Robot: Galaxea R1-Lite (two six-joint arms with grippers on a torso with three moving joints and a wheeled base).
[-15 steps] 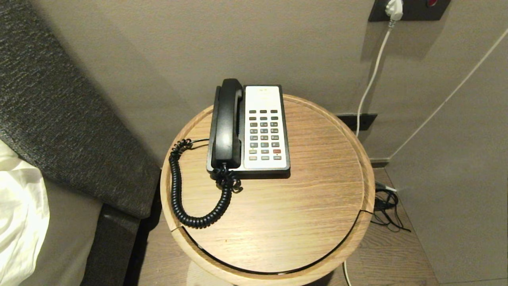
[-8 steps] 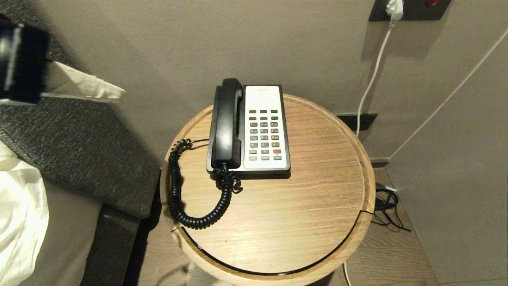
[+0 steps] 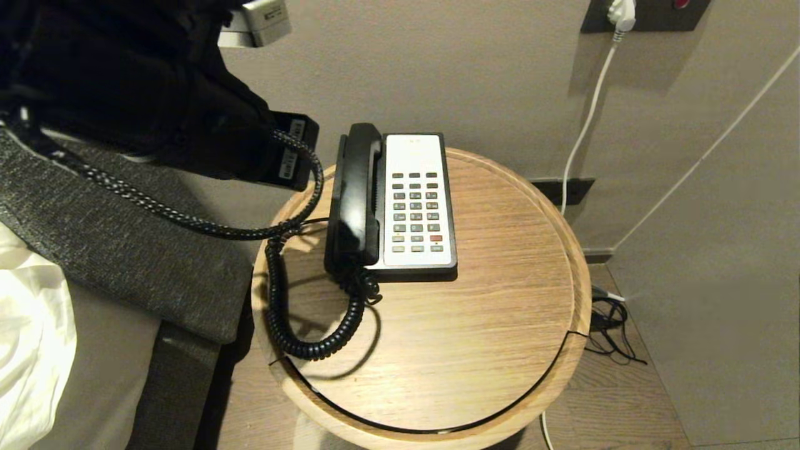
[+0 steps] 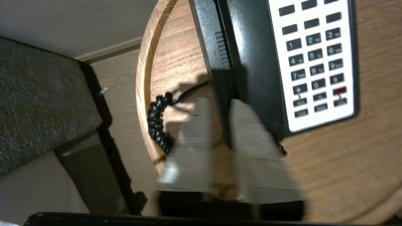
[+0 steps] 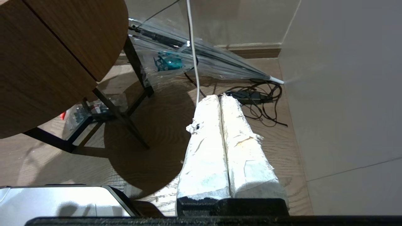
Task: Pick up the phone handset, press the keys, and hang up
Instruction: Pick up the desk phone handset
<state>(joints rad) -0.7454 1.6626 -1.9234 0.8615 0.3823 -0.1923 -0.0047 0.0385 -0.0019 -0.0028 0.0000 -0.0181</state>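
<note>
The black phone handset (image 3: 356, 194) lies in its cradle on the left side of the phone base, on a round wooden table (image 3: 487, 300). Its coiled cord (image 3: 281, 294) loops over the table's left part. The keys (image 3: 415, 212), dark grey with one red, sit in the white faceplate. My left arm (image 3: 156, 94) reaches in from the upper left, just left of the handset. In the left wrist view my left gripper (image 4: 220, 103) hangs above the table by the handset (image 4: 254, 62), jaws slightly apart and empty. My right gripper (image 5: 220, 96) is shut, parked low beside the table.
A wall stands close behind the table. A grey upholstered headboard (image 3: 112, 237) and white bedding (image 3: 31, 350) lie to the left. A white cable (image 3: 581, 137) runs down from a wall socket. Black cables (image 5: 260, 103) and a clear umbrella (image 5: 201, 59) lie on the floor.
My left arm has swung into the head view from the upper left and now hangs beside the handset, casting shadow on the table. The phone has not moved.
</note>
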